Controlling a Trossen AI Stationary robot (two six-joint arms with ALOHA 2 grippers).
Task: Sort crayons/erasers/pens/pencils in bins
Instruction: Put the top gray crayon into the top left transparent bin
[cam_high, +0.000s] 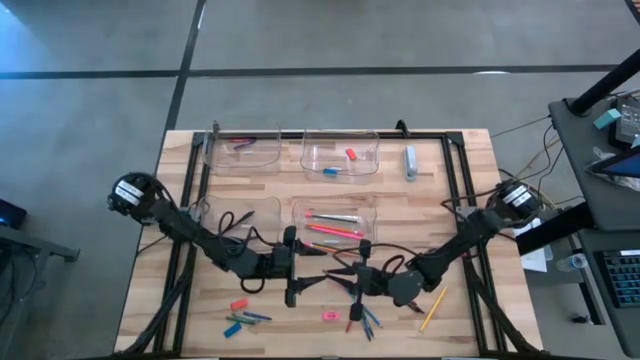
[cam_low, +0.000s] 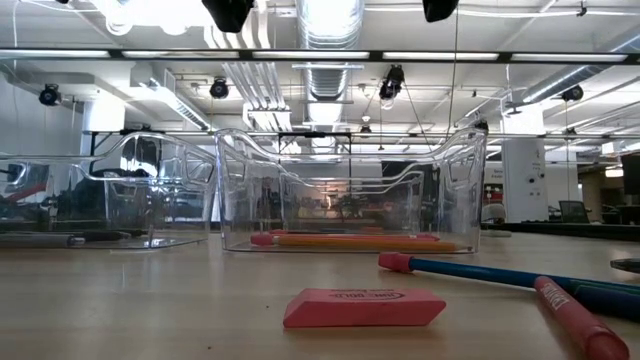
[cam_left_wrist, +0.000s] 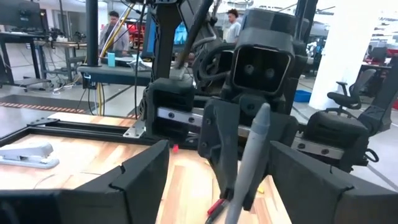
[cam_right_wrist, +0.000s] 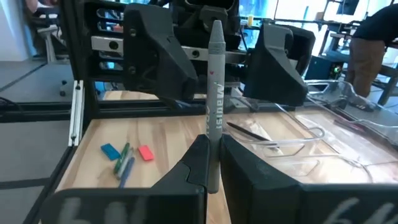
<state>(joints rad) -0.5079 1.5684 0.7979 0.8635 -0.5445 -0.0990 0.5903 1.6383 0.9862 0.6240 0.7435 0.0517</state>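
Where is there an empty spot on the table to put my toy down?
Bare wood lies near the table's left edge, beside the bins, and around the stapler. The front middle is crowded: both arms, crayons, a pencil.

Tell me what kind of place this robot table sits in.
Probably a robotics lab or open workshop: bare ducts and track lights run overhead, desks with office chairs stand behind the wooden table, and people work at benches beyond.
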